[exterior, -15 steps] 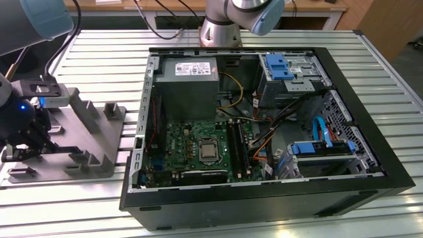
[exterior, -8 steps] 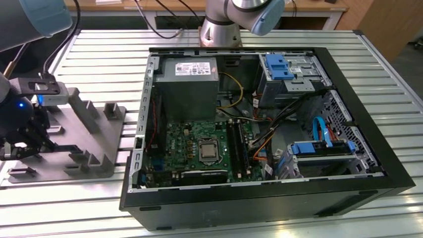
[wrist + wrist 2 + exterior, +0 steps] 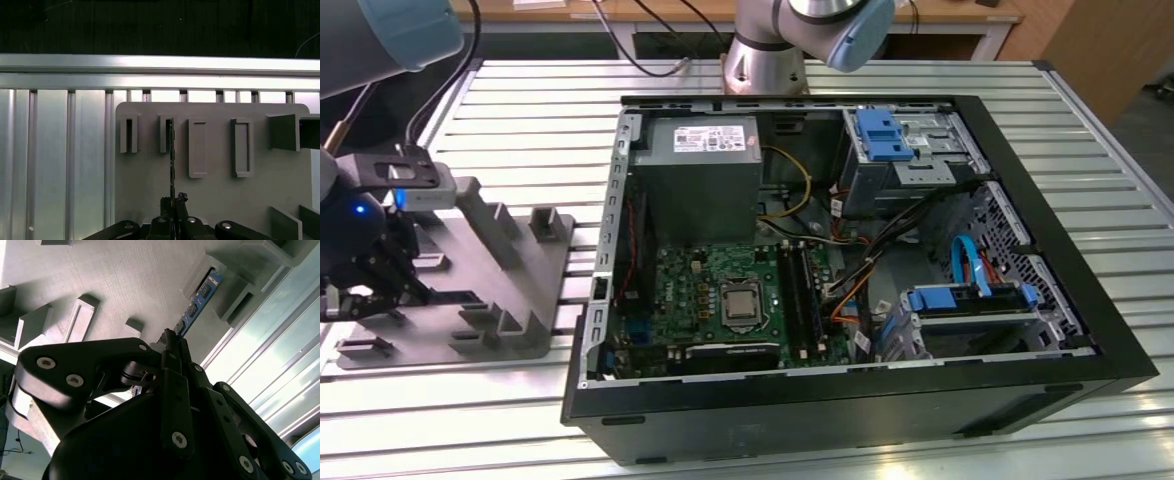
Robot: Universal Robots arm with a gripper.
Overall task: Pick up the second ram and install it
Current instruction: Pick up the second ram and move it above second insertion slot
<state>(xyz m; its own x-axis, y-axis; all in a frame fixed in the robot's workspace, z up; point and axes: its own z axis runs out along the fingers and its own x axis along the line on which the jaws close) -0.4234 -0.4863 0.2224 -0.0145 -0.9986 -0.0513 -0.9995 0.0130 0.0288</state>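
Note:
The second ram (image 3: 197, 304) is a thin stick with dark chips along a blue-green board, seen edge-on in the first wrist view (image 3: 171, 160). One end of it sits in a slot of the grey holder plate (image 3: 125, 285). My gripper (image 3: 172, 337) is shut on its middle, with the black fingers pressed on both flat sides, which also shows in the first wrist view (image 3: 172, 200). In the exterior view the gripper (image 3: 380, 285) hangs over the holder plate (image 3: 507, 290) at that view's left, well away from the open computer case (image 3: 1107, 330).
Inside the case lie the green motherboard (image 3: 720, 290) with long dark memory slots (image 3: 798, 290), a grey power supply box (image 3: 707, 170), blue drive bays and loose cables. The holder plate carries upright posts (image 3: 487, 215). All of it rests on a ribbed aluminium table (image 3: 520, 100).

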